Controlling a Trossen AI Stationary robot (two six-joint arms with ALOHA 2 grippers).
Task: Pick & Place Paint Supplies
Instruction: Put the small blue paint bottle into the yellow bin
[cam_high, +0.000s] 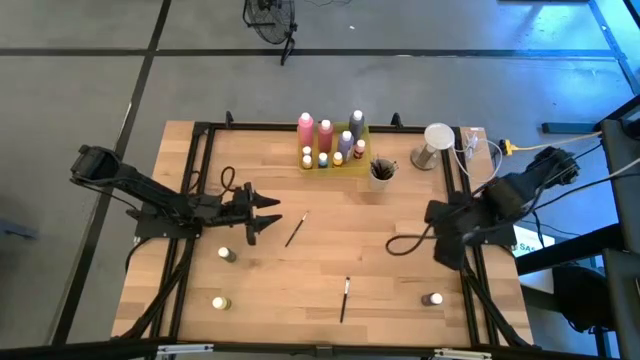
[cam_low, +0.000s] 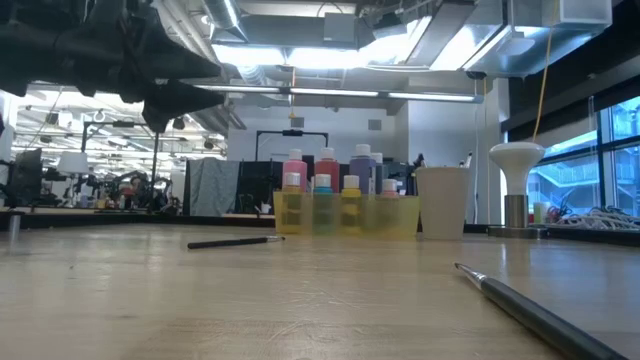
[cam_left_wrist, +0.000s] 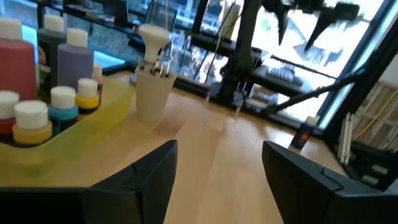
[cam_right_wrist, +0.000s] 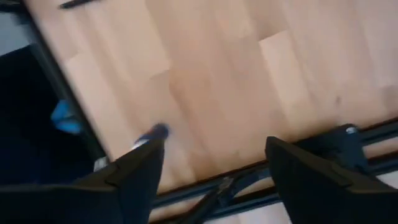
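Pink, purple and small pale-capped paint bottles (cam_high: 330, 140) stand in a translucent yellow tray (cam_high: 352, 160) at the far middle of the table. Beside it a cup (cam_high: 380, 173) holds brushes. Two dark paintbrushes lie flat on the wood, one mid-table (cam_high: 295, 228), one nearer (cam_high: 345, 298). Three small bottles stand apart: (cam_high: 227, 254), (cam_high: 220, 302), (cam_high: 433, 299). My left gripper (cam_high: 262, 218) hovers open left of the mid-table brush; its wrist view (cam_left_wrist: 217, 180) looks toward the tray (cam_left_wrist: 93, 121) and cup (cam_left_wrist: 152, 93). My right gripper (cam_right_wrist: 214, 168) is open above the table's right side (cam_high: 447, 250).
A white mushroom-shaped lamp (cam_high: 437, 140) and cables (cam_high: 480, 150) sit at the far right corner. A black cable loop (cam_high: 405, 243) hangs from my right arm. A black frame (cam_high: 195, 180) runs around the table's edges. In the low view the nearer brush (cam_low: 530, 310) lies close.
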